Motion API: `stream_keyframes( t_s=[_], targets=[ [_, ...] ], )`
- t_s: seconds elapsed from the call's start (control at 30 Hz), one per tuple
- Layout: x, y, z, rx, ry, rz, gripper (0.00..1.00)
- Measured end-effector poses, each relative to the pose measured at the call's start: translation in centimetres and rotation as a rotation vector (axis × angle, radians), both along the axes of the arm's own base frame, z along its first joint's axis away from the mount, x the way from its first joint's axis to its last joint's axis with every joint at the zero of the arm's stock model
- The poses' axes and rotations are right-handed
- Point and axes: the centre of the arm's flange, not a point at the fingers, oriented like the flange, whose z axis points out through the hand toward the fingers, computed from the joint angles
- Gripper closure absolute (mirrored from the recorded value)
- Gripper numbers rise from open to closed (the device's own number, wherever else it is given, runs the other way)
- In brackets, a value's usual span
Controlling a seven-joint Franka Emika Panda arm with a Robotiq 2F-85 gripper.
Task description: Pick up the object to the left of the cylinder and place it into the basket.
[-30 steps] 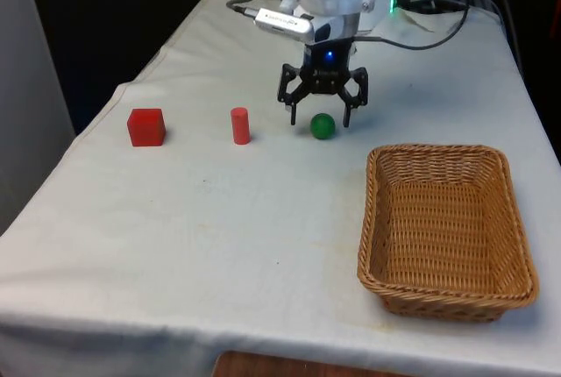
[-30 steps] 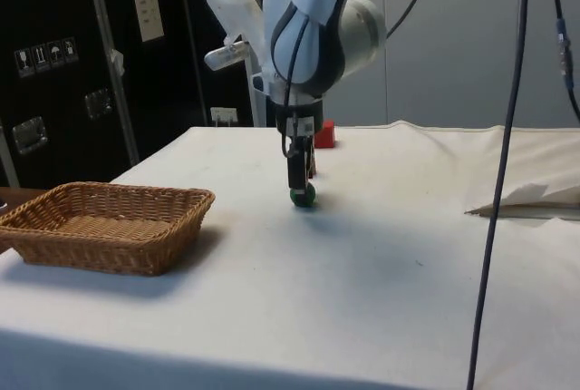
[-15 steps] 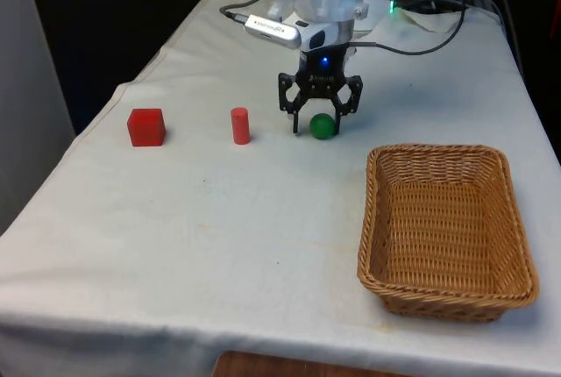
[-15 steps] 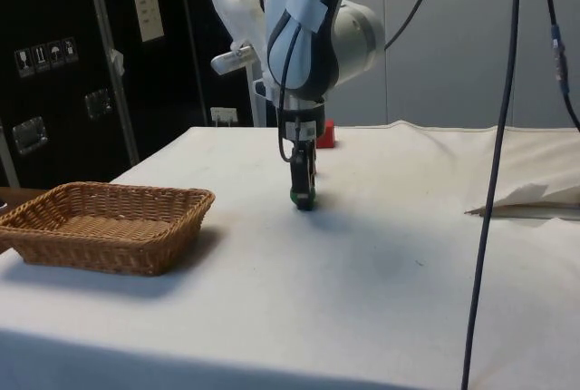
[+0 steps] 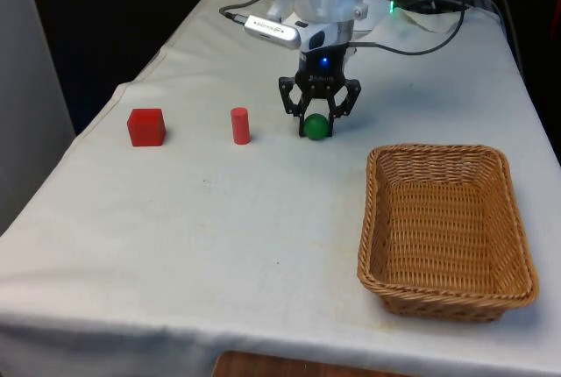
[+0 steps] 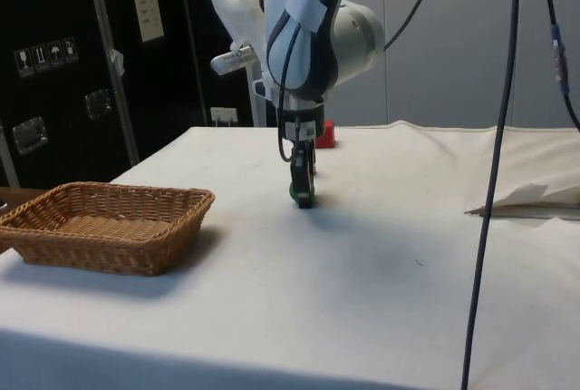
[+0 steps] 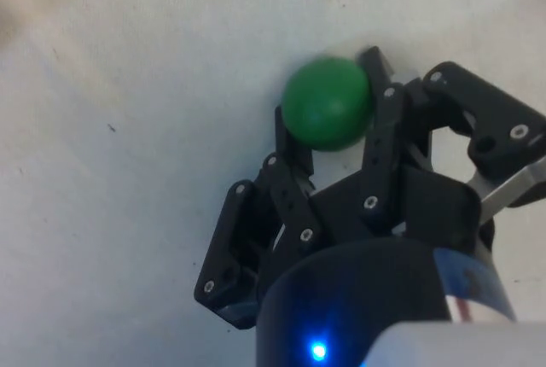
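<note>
Table under a white cloth (image 5: 219,245), occupying most of the frame. Black curtains (image 5: 114,17) at upper left of the front view. Dark cabinets (image 6: 82,63) at left of the side view, pale wall (image 6: 453,36) at upper right.

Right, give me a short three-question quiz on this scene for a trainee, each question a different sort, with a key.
1. True or false: the gripper is closed on the green ball.
2. Multiple choice: in the front view, what stands nearest the red cylinder on the front view's left? A) the basket B) the red cube C) the green ball
3. Fill in: the basket holds ____ objects.

Key: 1 true. 2 B. 3 no; the ball sits on the cloth between the fingers.
</note>
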Motion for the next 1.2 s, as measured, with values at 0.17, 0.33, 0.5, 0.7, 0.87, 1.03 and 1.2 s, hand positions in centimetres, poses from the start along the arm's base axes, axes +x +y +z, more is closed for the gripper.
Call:
stream_keyframes(
  t_s=[0.17, 0.33, 0.5, 0.7, 0.87, 1.03, 1.2],
  targets=[
    [0.9, 0.2, 0.7, 0.003, -0.020, 0.004, 1.00],
    [1.7, 0.2, 1.5, 0.009, -0.036, 0.006, 1.00],
    [2.7, 0.4, 2.3, 0.014, -0.048, 0.010, 1.00],
    [4.0, 0.6, 3.1, 0.018, -0.063, 0.014, 1.00],
    [4.9, 0.7, 3.6, 0.020, -0.070, 0.017, 1.00],
    [5.7, 0.8, 4.0, 0.023, -0.074, 0.019, 1.00],
    [6.6, 1.0, 4.6, 0.024, -0.086, 0.024, 1.00]
  ],
)
